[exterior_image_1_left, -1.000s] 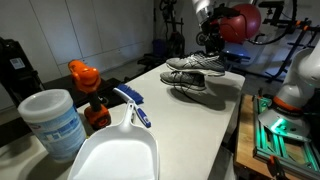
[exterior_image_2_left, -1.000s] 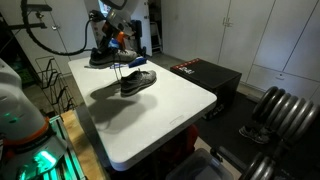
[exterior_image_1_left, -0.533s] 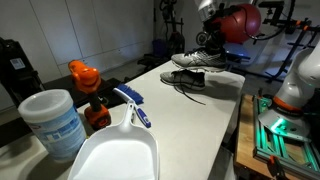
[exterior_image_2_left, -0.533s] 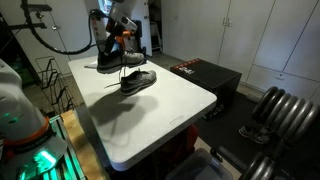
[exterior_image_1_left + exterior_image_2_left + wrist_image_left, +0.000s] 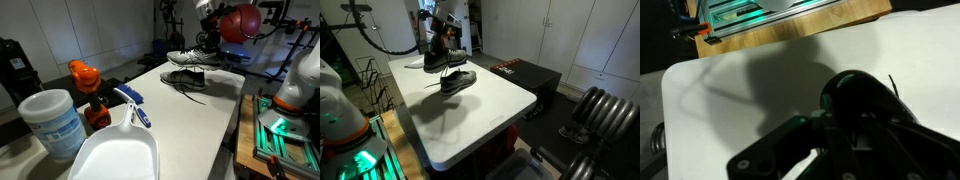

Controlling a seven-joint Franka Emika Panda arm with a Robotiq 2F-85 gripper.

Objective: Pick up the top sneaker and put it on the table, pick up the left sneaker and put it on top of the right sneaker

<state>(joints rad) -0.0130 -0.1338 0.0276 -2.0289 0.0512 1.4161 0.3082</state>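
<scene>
This is a robotics lab or workshop in a plain, garage-like room. In an exterior view a large white table fills the middle, black cables hang at the upper right, and a green-lit metal rail frame sits at the lower right beside a rounded white machine body. In an exterior view plain white cabinet doors line the right side, and the wrist view shows a wooden bench along the top edge.
</scene>
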